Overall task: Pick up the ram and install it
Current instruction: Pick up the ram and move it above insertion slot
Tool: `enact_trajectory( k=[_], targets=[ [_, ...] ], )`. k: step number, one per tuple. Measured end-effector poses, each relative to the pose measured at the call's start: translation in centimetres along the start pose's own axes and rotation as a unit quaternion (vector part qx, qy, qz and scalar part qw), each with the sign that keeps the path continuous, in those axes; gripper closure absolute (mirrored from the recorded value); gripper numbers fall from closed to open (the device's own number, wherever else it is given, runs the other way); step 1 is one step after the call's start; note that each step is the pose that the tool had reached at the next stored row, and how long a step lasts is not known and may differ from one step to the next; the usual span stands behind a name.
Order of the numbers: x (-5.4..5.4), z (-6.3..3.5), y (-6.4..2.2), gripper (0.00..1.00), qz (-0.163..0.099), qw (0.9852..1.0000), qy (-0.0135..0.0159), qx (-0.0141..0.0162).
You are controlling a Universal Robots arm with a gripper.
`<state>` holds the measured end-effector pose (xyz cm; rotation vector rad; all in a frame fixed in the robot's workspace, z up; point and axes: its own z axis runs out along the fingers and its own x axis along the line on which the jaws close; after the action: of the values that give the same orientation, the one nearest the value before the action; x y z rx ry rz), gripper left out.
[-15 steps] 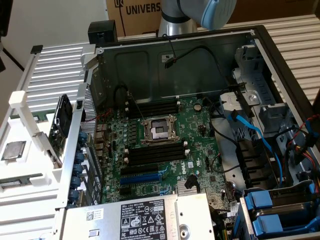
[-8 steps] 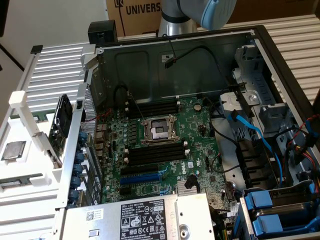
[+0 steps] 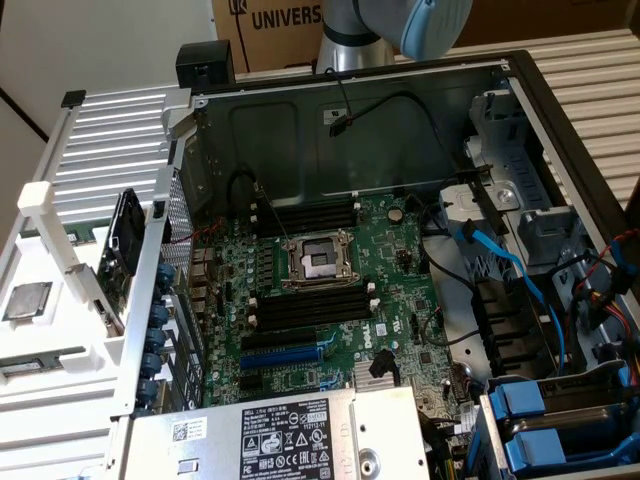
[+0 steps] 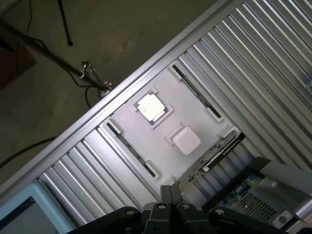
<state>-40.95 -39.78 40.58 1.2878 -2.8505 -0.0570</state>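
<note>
- The claw (image 4: 170,201) is hanging closed and empty, its black fingers (image 4: 163,214) pressing together with nothing between them.
- It is hovering high over a white tray (image 4: 195,117), which is resting on a ribbed metal table (image 4: 273,73). Nothing on the tray is touching the claw.
- The ram (image 4: 131,148) is lying flat along one edge of that tray, below the claw and well apart from it. It is showing as a long dark stick with pale clips at both ends.
- A second long dark stick (image 4: 196,92) is lying along the opposite edge, farther from the claw than the ram. I cannot tell whether it is another memory stick.
- Between the two sticks, a square silver processor chip (image 4: 152,107) is sitting in a recess. A white square block (image 4: 185,140) is sitting just beside it, on the side nearer the claw.
- An expansion card (image 4: 219,151) is standing on edge at the side of the tray closest to the claw, between the block and the computer case (image 4: 265,192).
- In the exterior view, the case is lying open with its motherboard (image 3: 330,290) facing up.
- Long black memory slots (image 3: 310,312) with white end clips are running along both sides of the processor socket (image 3: 320,262).
- The arm (image 3: 415,25) is showing above the case's back wall.
</note>
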Motion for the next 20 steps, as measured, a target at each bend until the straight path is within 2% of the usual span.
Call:
enact_trajectory(
  k=[5,6,10,13,14,15,17,19,20],
  targets=[
    [0.15,0.02,0.17,0.90,-0.035,0.9994,0.0014,-0.0001],
    [0.15,0.04,0.18,0.90,-0.053,0.9986,0.0020,-0.0002],
    [0.16,0.10,0.18,0.90,-0.089,0.9960,0.0034,-0.0003],
    [0.17,0.11,0.20,0.90,-0.116,0.9932,0.0047,-0.0005],
    [0.18,0.13,0.22,0.90,-0.126,0.9921,0.0050,-0.0005],
    [0.20,0.16,0.23,0.90,-0.143,0.9897,0.0056,-0.0004],
    [0.21,0.18,0.25,0.90,-0.161,0.9869,0.0063,-0.0005],
    [0.23,0.22,0.26,0.90,-0.197,0.9803,0.0076,-0.0006],
    [0.23,0.23,0.26,0.90,-0.206,0.9785,0.0080,-0.0006]
  ],
)
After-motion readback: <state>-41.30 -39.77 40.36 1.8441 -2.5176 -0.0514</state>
